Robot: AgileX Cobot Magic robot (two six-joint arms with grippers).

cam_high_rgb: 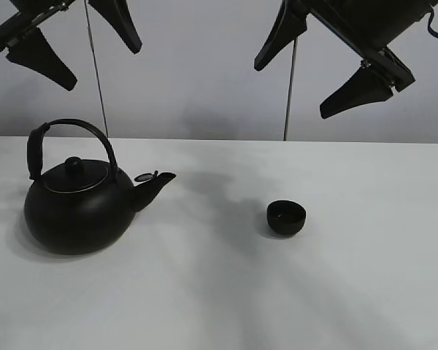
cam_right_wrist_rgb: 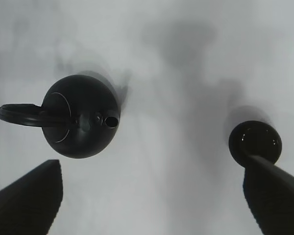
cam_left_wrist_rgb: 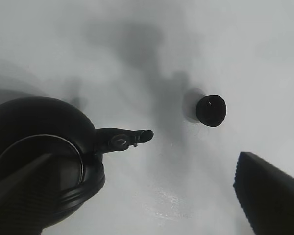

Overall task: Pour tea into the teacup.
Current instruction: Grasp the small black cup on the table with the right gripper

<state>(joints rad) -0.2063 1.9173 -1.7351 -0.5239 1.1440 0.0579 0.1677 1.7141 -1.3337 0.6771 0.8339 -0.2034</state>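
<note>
The small matte-black teacup (cam_high_rgb: 286, 217) stands upright on the white table (cam_high_rgb: 219, 306), right of centre. Left of it sits a big round black kettle (cam_high_rgb: 73, 208) with an arched handle, its spout aimed at the cup. No tea shows anywhere. High above the kettle my left gripper (cam_high_rgb: 102, 65) hangs open and empty; its wrist view takes in the kettle (cam_left_wrist_rgb: 44, 161) and the teacup (cam_left_wrist_rgb: 210, 110). My right gripper (cam_high_rgb: 292, 89) is open too, high above the cup. Its wrist view looks down on the kettle (cam_right_wrist_rgb: 81, 117) and the teacup (cam_right_wrist_rgb: 255, 142), with one finger (cam_right_wrist_rgb: 274, 191) overlapping the cup's edge.
A plain pale wall backs the table. Two thin vertical rods (cam_high_rgb: 96, 73) (cam_high_rgb: 289, 87) rise behind the table's far edge. Soft arm shadows fall on the table between kettle and cup.
</note>
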